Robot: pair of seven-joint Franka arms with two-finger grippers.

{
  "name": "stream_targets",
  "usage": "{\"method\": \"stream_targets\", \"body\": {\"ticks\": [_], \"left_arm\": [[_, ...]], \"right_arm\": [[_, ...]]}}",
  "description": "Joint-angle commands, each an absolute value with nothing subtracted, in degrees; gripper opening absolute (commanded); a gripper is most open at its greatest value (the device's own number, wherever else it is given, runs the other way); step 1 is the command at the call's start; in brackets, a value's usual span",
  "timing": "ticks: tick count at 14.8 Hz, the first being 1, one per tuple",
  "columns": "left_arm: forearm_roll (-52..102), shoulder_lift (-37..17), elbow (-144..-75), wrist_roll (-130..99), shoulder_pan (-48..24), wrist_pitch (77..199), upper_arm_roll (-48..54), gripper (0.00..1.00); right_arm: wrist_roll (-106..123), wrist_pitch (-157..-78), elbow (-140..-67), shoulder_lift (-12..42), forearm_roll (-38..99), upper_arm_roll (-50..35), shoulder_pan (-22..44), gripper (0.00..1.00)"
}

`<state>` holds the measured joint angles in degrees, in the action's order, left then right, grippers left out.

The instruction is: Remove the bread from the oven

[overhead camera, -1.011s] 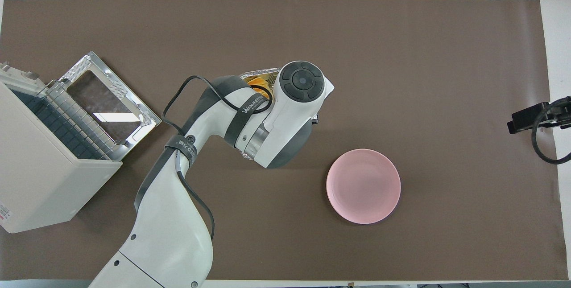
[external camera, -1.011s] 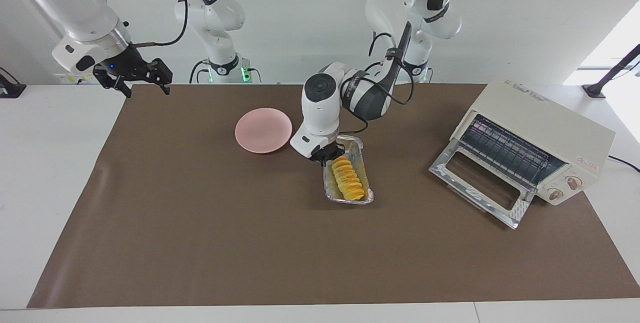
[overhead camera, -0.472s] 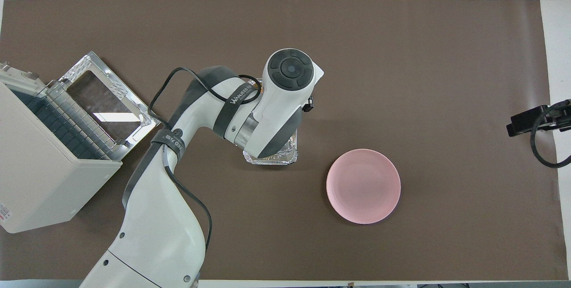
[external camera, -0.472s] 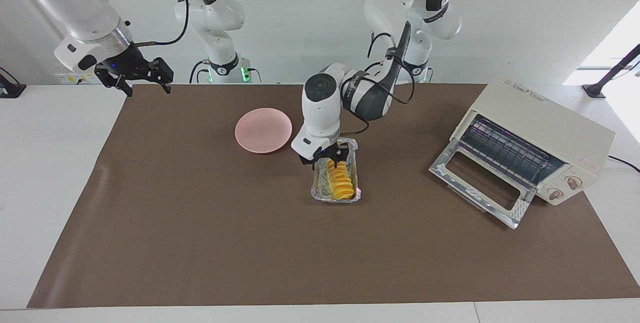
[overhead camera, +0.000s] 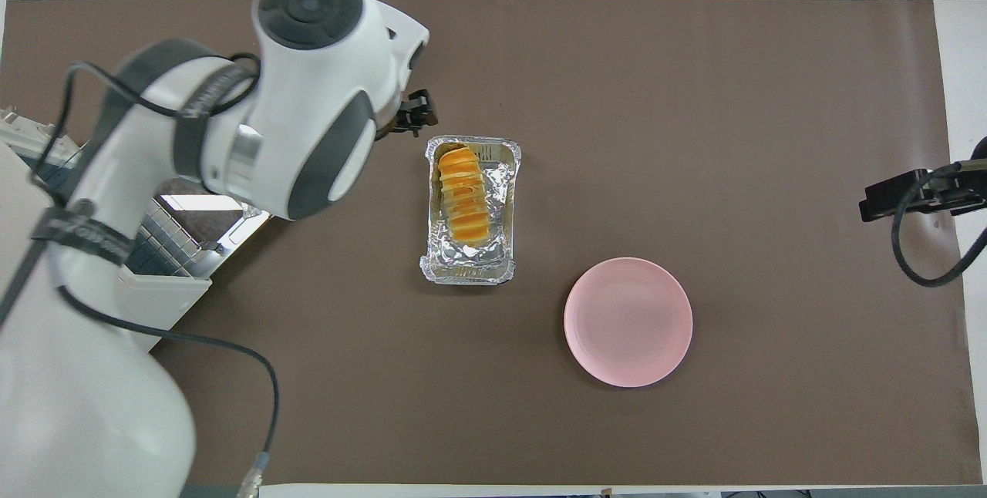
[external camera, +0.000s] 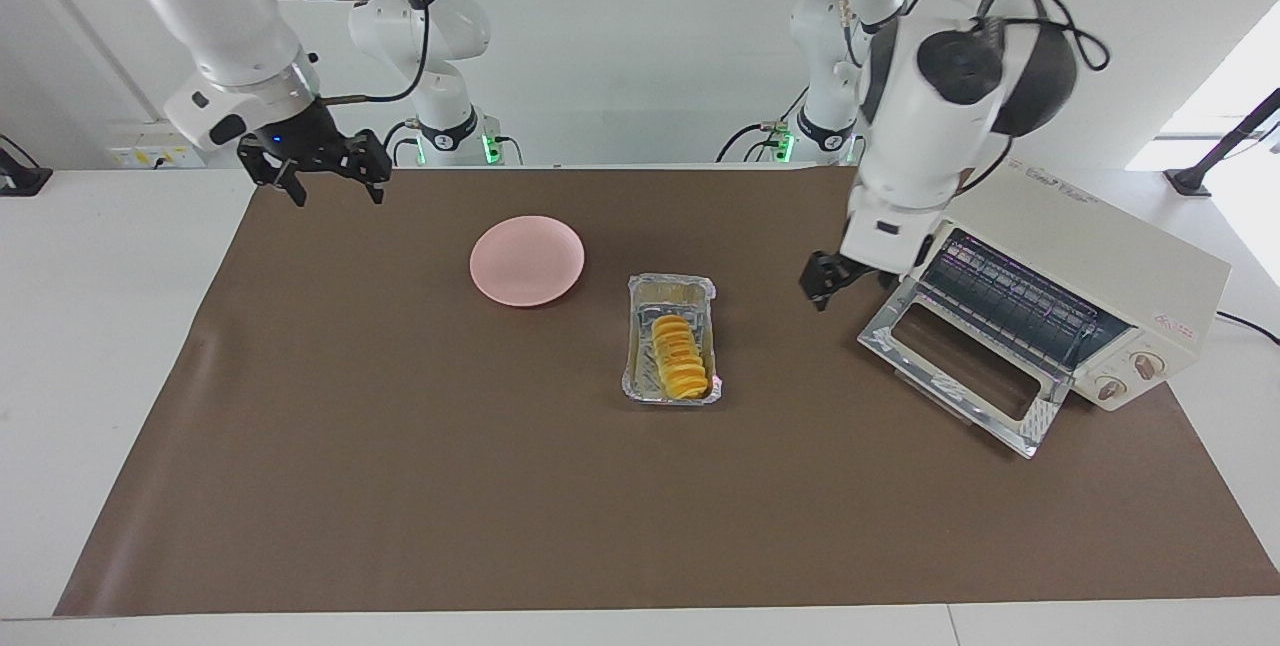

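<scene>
Facing view: your bread (external camera: 679, 369) lies in the foil tray (external camera: 670, 294) mid-worktop, clear of the oven (external camera: 1082, 276), whose door hangs open; likely set there for easy reach. Your left gripper (external camera: 833, 277) hangs empty, fingers spread, by the door. The right gripper (external camera: 326, 169), also spread, waits over the worktop's corner.

Overhead view: the pink plate (overhead camera: 628, 321) sits beside the tray, nearer the robots' edge.

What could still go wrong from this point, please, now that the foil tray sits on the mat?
1. The oven door hangs open, and the left hand is in the air close to its corner, so a low sweep could knock it.
2. The bread lies loose in the light foil tray; a grasp at the loaf could drag the tray along.
3. The pink plate sits near the tray and could be nudged.
</scene>
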<state>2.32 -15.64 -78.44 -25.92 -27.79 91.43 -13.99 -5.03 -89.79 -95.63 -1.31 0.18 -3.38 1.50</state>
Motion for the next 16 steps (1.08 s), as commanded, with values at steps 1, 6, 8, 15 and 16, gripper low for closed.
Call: {"method": "stream_targets", "body": {"ticks": [1, 6, 8, 15, 16], "left_arm": [[3.16, -12.23, -80.68, -18.05, -21.47, 86.77, -13.27, 1.0], [2.72, -4.05, -88.14, -2.67, -10.91, 81.65, -13.27, 1.0], [2.64, -2.82, -90.08, -1.32, -10.72, 81.48, -13.36, 1.0], [1.5, 3.15, -95.96, -1.76, -11.51, 80.59, -12.92, 1.0], [0.8, 3.6, -96.67, -1.67, -11.51, 81.03, -12.75, 1.0]], "right_arm": [[-12.19, -94.29, -95.45, 3.76, 0.97, -3.52, 6.13, 1.0], [-25.72, -97.82, -88.6, 15.36, 0.97, -3.52, 17.38, 1.0], [-28.99, -99.05, -86.76, 19.14, 0.79, -3.52, 20.64, 1.0], [-36.04, -107.99, -78.05, 32.95, 0.08, -3.43, 26.11, 0.98], [-36.04, -110.98, -78.31, 33.66, 0.17, -3.43, 25.84, 0.98]]}}
